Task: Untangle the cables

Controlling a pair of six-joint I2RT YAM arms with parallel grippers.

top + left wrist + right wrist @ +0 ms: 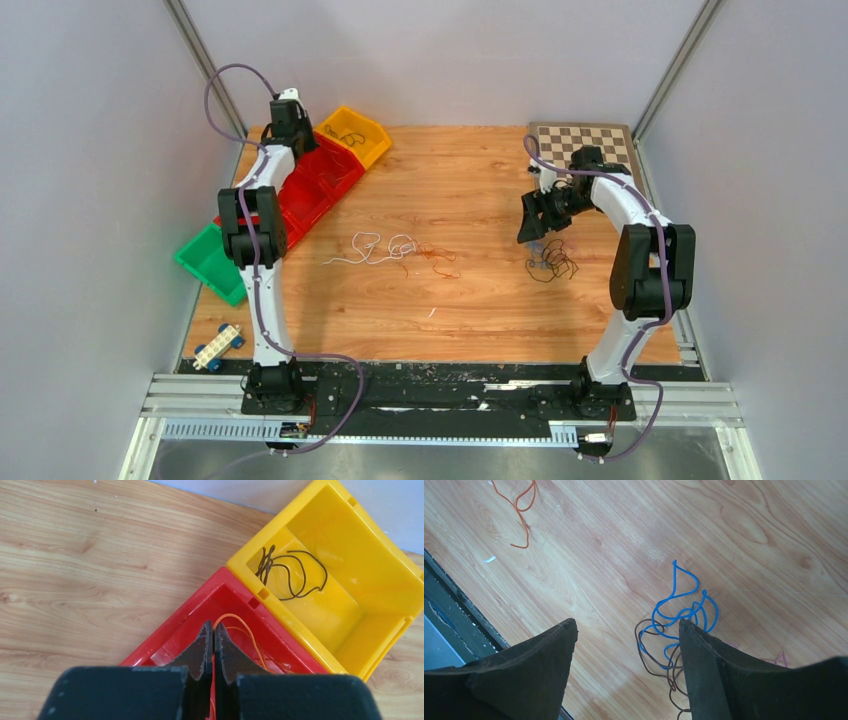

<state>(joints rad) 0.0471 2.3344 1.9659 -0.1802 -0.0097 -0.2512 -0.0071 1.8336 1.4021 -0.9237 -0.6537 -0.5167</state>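
Observation:
My left gripper (214,627) hangs over the red bin (170,630), shut on a thin orange cable (247,630) that loops out from its tips into the bin. In the top view the left gripper (292,135) sits at the back left. A black cable (292,575) lies in the yellow bin (380,575). My right gripper (626,625) stands open above a blue cable (684,605) tangled with a brown one (646,645). That tangle (552,262) lies just below the right gripper (535,225). A white cable (370,248) and an orange cable (435,255) lie mid-table.
A green bin (210,262) stands at the left, in line with the red bin (320,180) and yellow bin (365,135). A toy car (218,347) lies at the front left. A chessboard (585,140) sits at the back right. Grey walls close in both sides.

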